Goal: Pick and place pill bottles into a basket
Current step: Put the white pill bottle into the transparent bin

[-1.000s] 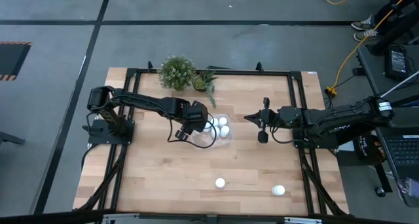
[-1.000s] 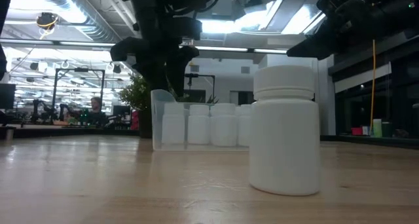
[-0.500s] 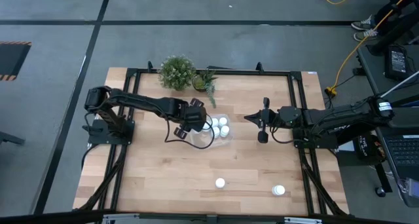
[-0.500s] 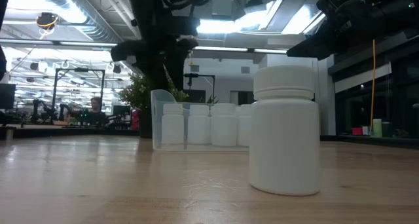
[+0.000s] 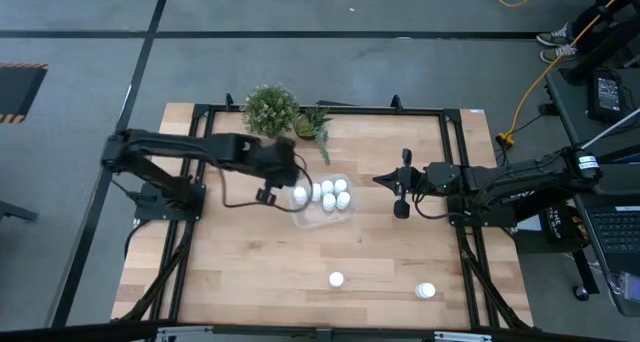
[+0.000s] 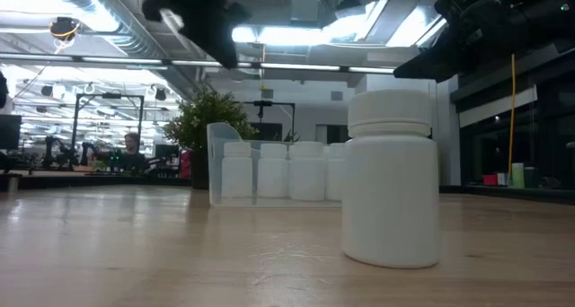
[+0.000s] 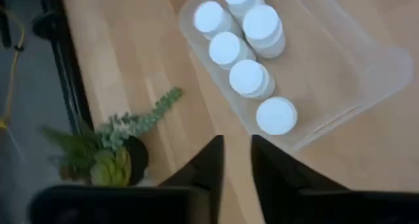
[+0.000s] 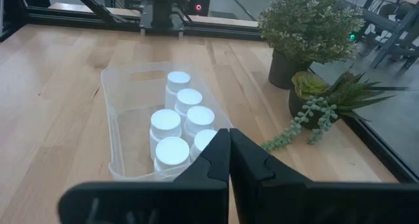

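Pill bottles [image 7: 249, 77] stand upright inside the clear plastic basket [image 7: 347, 73]: the left wrist view shows six white caps, the right wrist view shows six bottles [image 8: 189, 101] grouped at one end of the basket [image 8: 124, 96]. In the high view the same group [image 5: 327, 194] reads as a cluster of white dots in the basket [image 5: 305, 218], just beside and ahead of the left gripper [image 5: 268, 193].

Two further bottles stand on the bare table [image 5: 240, 272], well apart from both grippers and near the front edge: one [image 5: 337, 279] toward the middle, one [image 5: 427, 291] toward the right arm's side. Only the high view shows both. The low view shows one of them [image 6: 393, 177] close to the camera, with the basket [image 6: 216, 163] and its bottles [image 6: 273, 171] farther back.

Left gripper [image 7: 237, 160]: raised above the table beside the basket, fingers narrowly apart with a slim gap between them, holding nothing. The nearest bottle [image 7: 276, 115] lies just ahead of its fingertips, inside the basket wall.

Right gripper [image 8: 230, 160]: fingers together, empty, hovering on the opposite side of the basket, near it. In the high view it [image 5: 401, 208] sits apart from the basket.

Two potted plants appear beyond the basket: a bushy one [image 5: 270, 110] and a trailing succulent [image 8: 314, 96] beside it.
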Robot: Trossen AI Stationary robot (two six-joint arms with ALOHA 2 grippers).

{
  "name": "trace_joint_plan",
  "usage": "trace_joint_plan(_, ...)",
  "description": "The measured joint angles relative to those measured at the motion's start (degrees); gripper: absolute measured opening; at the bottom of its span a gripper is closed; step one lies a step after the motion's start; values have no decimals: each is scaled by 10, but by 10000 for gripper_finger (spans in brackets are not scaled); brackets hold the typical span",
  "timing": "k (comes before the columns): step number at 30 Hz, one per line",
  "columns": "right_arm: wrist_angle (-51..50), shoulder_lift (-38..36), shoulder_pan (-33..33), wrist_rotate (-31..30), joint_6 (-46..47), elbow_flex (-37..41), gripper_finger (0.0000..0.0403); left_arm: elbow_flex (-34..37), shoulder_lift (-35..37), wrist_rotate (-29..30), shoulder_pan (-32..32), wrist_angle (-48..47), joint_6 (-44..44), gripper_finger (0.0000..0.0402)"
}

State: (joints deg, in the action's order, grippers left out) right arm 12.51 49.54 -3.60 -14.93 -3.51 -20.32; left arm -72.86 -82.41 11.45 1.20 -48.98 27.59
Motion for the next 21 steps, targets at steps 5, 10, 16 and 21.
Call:
trace_joint_plan(5,-13,1,0,5,2,0,5,74,99,-56,23,69,-47,7)
trace_joint_plan(10,-16,2,-1,39,12,0,5,196,190,-65,28,209,-62,2)
trace_joint_plan(16,-15,2,-1,41,19,0,5,354,257,-77,25,433,-66,2)
trace_joint_plan(21,-16,2,-1,41,19,0,5,457,270,-80,25,592,-84,2)
